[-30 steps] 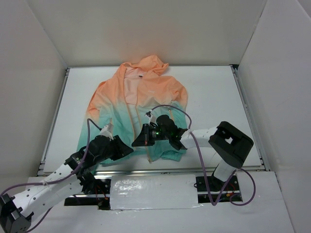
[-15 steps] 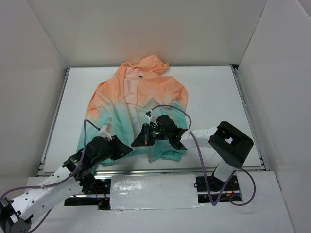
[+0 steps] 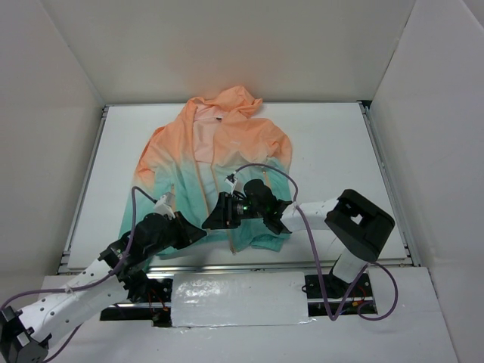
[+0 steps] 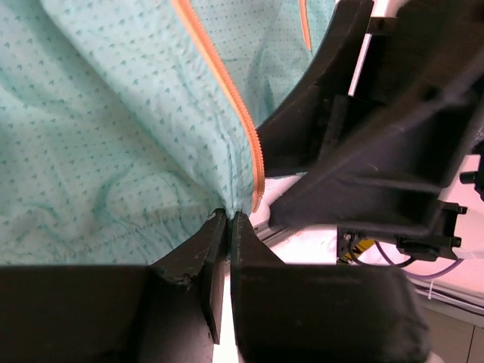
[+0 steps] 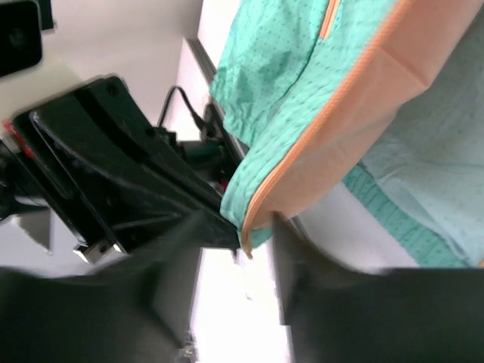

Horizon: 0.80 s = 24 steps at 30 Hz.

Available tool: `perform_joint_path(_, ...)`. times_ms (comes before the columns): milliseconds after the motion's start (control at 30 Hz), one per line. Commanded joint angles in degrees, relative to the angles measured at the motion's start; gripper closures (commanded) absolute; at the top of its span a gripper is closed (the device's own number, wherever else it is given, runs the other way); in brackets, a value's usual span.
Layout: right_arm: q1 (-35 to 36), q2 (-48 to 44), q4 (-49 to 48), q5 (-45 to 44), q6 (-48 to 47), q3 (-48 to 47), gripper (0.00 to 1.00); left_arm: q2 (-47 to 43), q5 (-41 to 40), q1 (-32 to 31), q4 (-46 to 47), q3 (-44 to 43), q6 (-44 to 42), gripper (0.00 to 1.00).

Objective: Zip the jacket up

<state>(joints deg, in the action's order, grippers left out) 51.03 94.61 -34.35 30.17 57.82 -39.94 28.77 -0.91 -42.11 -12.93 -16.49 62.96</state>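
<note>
The jacket [image 3: 215, 162] lies flat on the table, hood at the far side, peach-orange fading to teal at the near hem. Its orange front zipper [image 4: 227, 87] runs down to the hem. My left gripper [image 4: 228, 218] is shut on the teal hem just left of the zipper's lower end, and sits at the near hem in the top view [image 3: 194, 233]. My right gripper [image 5: 238, 246] is open. The hem corner with the zipper end [image 5: 253, 219] hangs between its blurred fingers. From above, the right gripper [image 3: 214, 219] hovers over the lower zipper, close beside the left one.
The metal rail along the table's near edge [image 3: 249, 263] runs just below the hem. White walls enclose the table on three sides. The left gripper's black body [image 5: 113, 166] fills the left of the right wrist view, close to the right fingers.
The right gripper has opened from shut. The left gripper has closed onto the teal hem.
</note>
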Motion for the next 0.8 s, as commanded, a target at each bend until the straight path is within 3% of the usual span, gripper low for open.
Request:
perform_joint_path(0,0.2,-4.2,-0.6,-0.2,-1.8,0.8,0.39,1.1,0.4,0.3,3.0,0.1,-1.1,1.00)
perform_joint_path(67,-0.3,-6.3,2.6,-2.7,-4.4,1.0,0.34,1.3,0.4,0.3,3.3,0.4,-0.5,1.00)
perform_joint_path(267,-2.9,-15.8,19.8,-13.7,-12.5,2.4,0.37,-3.5,0.1,0.3,4.6,2.2,1.2,1.00)
perform_joint_path(400,-2.5,-16.7,40.6,-23.8,-18.1,-1.3,0.52,-5.7,-2.1,0.4,1.2,2.0,2.8,1.00)
perform_joint_path(567,4.4,-15.3,55.8,-37.6,-19.2,-6.3,0.56,-4.2,-3.8,0.4,-2.1,0.2,2.6,1.00)
perform_joint_path(767,14.5,-13.1,63.2,-46.9,-16.6,-10.9,0.59,-1.9,-4.5,0.4,-2.9,-0.9,2.2,1.00)
